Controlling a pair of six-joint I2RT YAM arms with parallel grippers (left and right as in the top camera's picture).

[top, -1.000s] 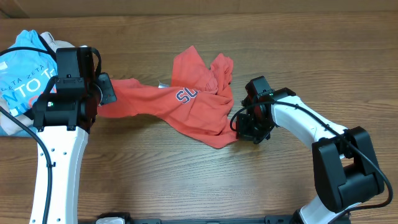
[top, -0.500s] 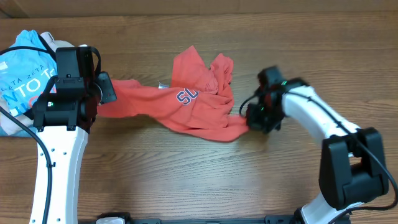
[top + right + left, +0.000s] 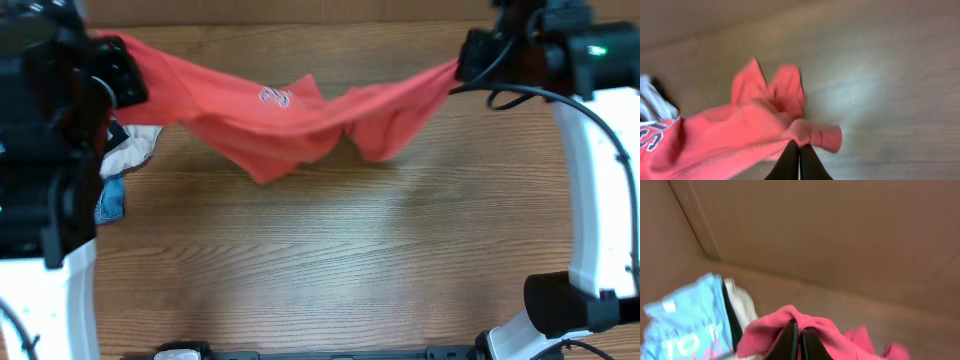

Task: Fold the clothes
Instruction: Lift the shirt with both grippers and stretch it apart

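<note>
I saw open wood on the table [image 3: 330,260] from middle to near edge, red T-shirt [image 3: 290,125] slung above the far edge, left gripper [image 3: 799,332] and right gripper [image 3: 800,150] each pinched tight on one end, blue shirt [image 3: 110,200] at the left edge.

Even, fairly bright indoor light, both wrist views motion-blurred, soft glare on the wooden table [image 3: 875,75]

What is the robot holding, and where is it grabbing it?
The red T-shirt, stretched out in the air: the left fingers pinch bunched cloth at one end, the right fingers the opposite end.
</note>
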